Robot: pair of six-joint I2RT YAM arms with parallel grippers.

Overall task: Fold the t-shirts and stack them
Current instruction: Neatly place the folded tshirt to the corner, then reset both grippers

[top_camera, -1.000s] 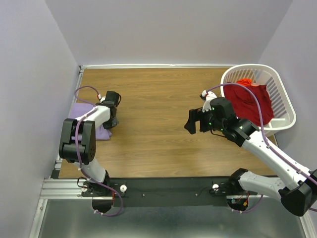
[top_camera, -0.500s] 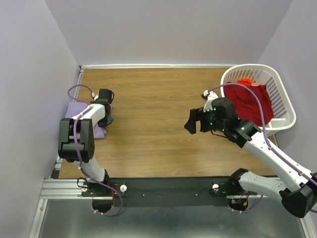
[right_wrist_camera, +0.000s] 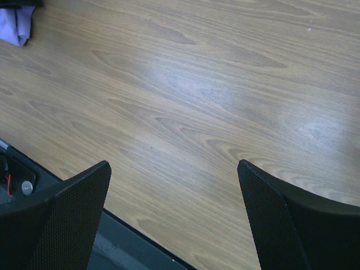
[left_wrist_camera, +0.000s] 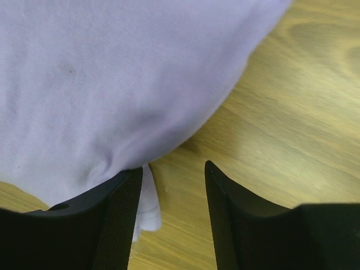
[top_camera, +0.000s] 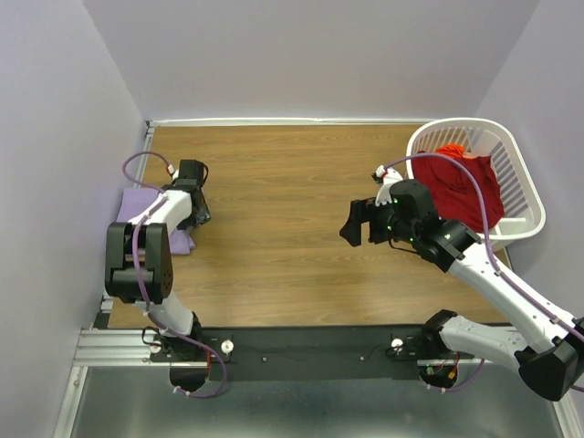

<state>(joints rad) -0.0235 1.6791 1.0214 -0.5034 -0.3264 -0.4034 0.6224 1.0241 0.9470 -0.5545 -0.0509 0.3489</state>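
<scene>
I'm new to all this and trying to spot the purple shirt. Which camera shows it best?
The left wrist view: the lavender t-shirt fills most of the frame. The top view shows it small at the far left, partly under the left arm. The right wrist view catches only a corner.

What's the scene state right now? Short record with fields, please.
purple shirt: small flat bundle, left edge of table
red shirt: heaped in basket, unfolded
basket: table's far right corner
left pincer: open, low at purple shirt's edge, nothing clamped
right pincer: open, empty, over bare wood
stack: not yet started
</scene>
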